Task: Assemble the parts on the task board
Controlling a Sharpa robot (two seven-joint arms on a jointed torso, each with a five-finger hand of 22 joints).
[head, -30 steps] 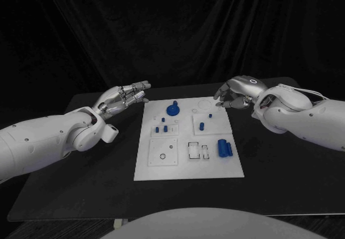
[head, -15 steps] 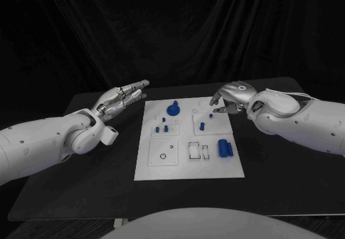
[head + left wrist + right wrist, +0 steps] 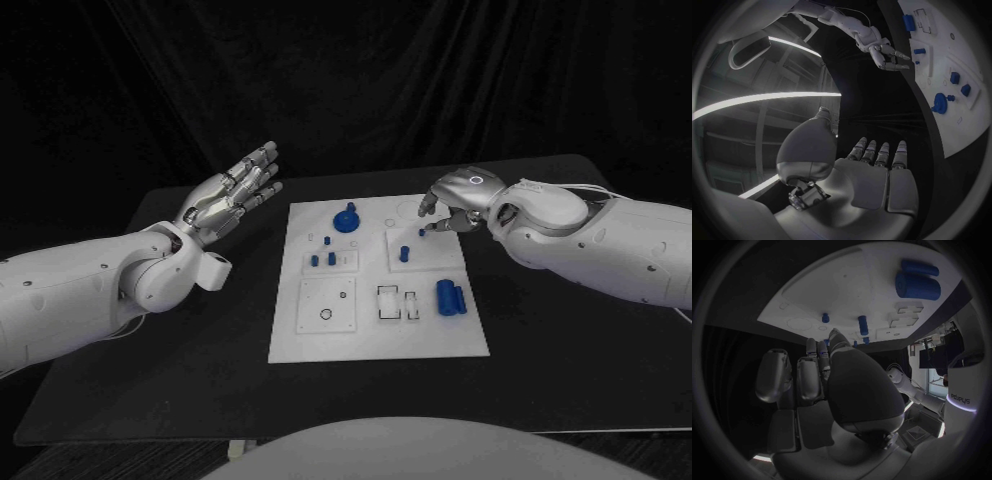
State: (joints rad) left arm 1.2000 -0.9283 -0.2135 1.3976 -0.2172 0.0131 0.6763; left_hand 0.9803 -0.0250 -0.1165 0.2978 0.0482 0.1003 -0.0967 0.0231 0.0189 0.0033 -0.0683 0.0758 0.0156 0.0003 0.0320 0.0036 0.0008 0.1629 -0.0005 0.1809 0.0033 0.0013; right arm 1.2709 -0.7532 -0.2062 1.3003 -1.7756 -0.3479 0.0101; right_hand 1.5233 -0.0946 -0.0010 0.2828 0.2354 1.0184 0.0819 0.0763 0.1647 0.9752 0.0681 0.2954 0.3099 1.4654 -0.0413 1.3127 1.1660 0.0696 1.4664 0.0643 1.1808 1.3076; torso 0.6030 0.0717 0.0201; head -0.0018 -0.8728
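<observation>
The white task board (image 3: 378,320) lies mid-table and carries blue parts: a round knob (image 3: 348,217), small pegs (image 3: 323,259), a short peg (image 3: 405,252) and two cylinders (image 3: 451,297) side by side. My right hand (image 3: 456,203) hangs over the board's far right corner. Its fingers point down, loosely apart, just above a tiny blue peg (image 3: 423,232), and nothing is visibly held. Seen from the right wrist, the right hand (image 3: 826,385) points at the board (image 3: 854,285) near two pegs (image 3: 862,325). My left hand (image 3: 231,195) is raised left of the board, flat and open, fingers (image 3: 879,152) straight.
The black table (image 3: 173,380) extends well beyond the board on both sides and in front. A dark curtain hangs behind. White recessed plates (image 3: 327,303) and slots (image 3: 397,302) mark the board's near half. From the left wrist, the board (image 3: 967,45) and knob (image 3: 940,103) are seen.
My right hand has moved left and down, from beyond the board's far right corner to over the tiny peg. My left hand has lifted and tilted its fingers upward.
</observation>
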